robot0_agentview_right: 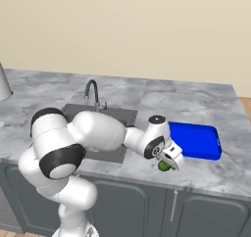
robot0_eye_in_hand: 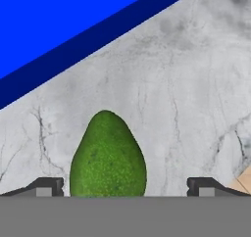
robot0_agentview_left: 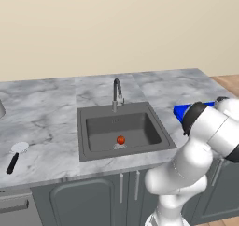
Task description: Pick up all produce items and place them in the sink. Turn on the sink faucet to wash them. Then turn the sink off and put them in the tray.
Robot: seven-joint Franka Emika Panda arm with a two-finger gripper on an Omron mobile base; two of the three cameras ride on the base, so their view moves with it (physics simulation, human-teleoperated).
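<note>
Grey marble table [robot0_agentview_left: 42, 108] under a plain beige wall [robot0_agentview_left: 116, 29]. Claw [robot0_agentview_right: 166, 163] spread apart, poised over the green avocado [robot0_eye_in_hand: 108, 155] on the near right edge, just beside the blue tray [robot0_agentview_right: 196, 139]. Red tomato [robot0_agentview_left: 120, 139] inside the dark sink [robot0_agentview_left: 93, 148], below the faucet [robot0_agentview_left: 116, 93].

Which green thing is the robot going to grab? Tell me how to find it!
Find the bright blue tray on the grey counter, right of the sink. Just in front of it, by the counter's edge, lies a green avocado under the open hand. It's pear-shaped and bumpy, unlike the round red tomato in the sink.
</note>
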